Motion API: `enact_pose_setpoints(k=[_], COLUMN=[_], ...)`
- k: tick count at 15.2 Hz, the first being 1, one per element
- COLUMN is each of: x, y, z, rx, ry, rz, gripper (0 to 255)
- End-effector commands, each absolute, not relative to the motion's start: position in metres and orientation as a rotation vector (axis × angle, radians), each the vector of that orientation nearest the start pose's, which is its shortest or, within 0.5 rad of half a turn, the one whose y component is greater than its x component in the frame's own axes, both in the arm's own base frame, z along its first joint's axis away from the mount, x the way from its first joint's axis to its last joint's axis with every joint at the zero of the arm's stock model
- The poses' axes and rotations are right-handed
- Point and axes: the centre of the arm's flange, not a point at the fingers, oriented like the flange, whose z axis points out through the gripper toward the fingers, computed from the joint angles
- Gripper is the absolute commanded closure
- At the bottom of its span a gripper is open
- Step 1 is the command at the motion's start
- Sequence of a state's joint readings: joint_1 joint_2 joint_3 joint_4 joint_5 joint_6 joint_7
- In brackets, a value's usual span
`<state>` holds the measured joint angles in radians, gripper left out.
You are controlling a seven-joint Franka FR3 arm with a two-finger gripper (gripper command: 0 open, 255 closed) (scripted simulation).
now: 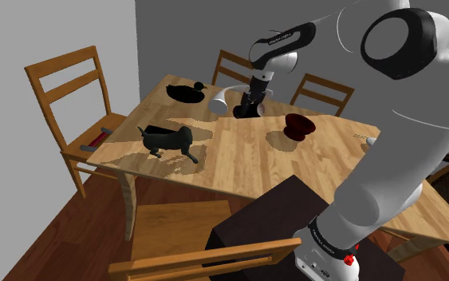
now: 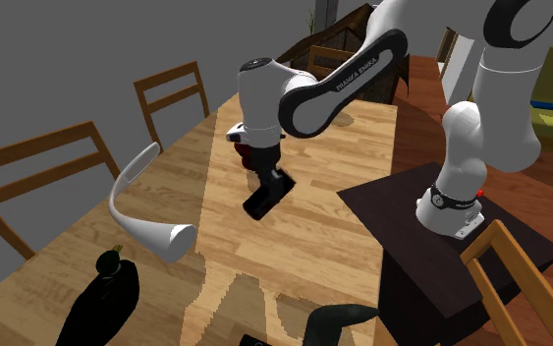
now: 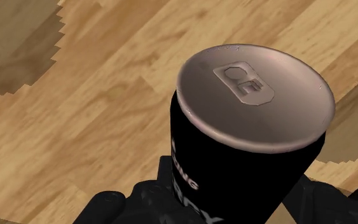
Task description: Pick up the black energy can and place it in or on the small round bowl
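The white arm's all-black two-finger hand (image 1: 246,105) clasps the black energy can (image 3: 255,95), dull silver at the lid, over the pale wood-grain table (image 1: 238,164). In the wrist view the dark fingers (image 3: 117,205) press in on either side of the can's glossy cylindrical body, with white lettering low on its wall. The can's long axis runs back along the hand, its pull-tab lid facing the wrist. In the second exterior view hand and can hang slanted rather than upright, seemingly just off the boards. The small round dark-red bowl (image 1: 299,124) sits apart from the hand toward the shoulder view's right, with bare table between them. The carry across looks to come next, and the tilted can will likely need righting before it is lowered gently into the smooth-sided bowl
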<state>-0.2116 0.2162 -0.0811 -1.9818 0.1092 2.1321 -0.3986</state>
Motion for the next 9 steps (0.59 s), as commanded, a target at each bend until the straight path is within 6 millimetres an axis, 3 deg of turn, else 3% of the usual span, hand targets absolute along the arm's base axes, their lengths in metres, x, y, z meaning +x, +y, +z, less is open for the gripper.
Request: enact_pose_setpoints(k=[1,9], x=[0.565,0.538], y=[-0.164,-0.266], z=[0.364,0.366], rx=[-3.050,-3.050], ry=[-0.070,-0.070], rz=[0.055,0.055], gripper=[255,255])
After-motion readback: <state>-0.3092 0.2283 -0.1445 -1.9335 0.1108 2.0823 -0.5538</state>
